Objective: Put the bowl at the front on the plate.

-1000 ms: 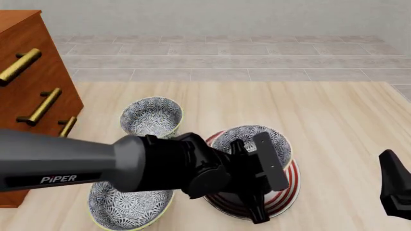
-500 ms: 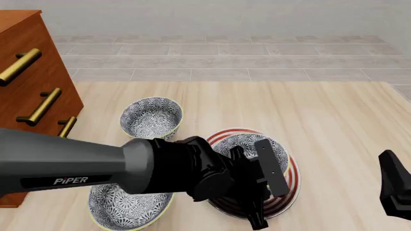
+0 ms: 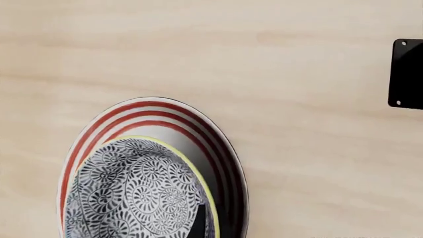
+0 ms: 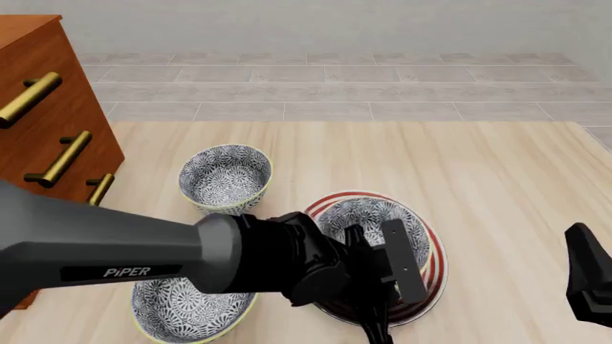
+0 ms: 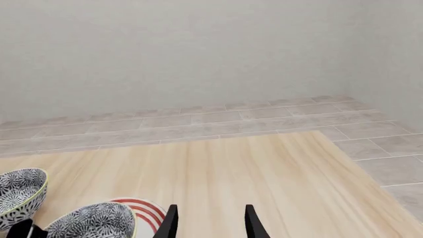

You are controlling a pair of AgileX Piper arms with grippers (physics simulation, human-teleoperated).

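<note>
The blue-and-white patterned bowl [image 4: 368,215] with its yellow-green rim rests in the white, red-ringed plate [image 4: 437,256], right of centre near the table's front. My left gripper [image 4: 385,276] reaches in from the left over the bowl's near rim. In the left wrist view one dark fingertip [image 3: 197,224] sits just inside the rim of the bowl [image 3: 138,193], above the plate [image 3: 218,144]; the other finger is just outside the rim. My right gripper [image 4: 585,287] hangs at the far right, away from the plate, fingers [image 5: 170,223] apart and empty.
A second deep patterned bowl [image 4: 226,175] stands behind and left of the plate. A wider patterned bowl [image 4: 186,309] lies at the front left, partly under my left arm. A wooden dresser [image 4: 48,122] with brass handles fills the left edge.
My left gripper has lowered the bowl from a tilted position above the plate until it sits level in the plate. The right arm has not moved.
</note>
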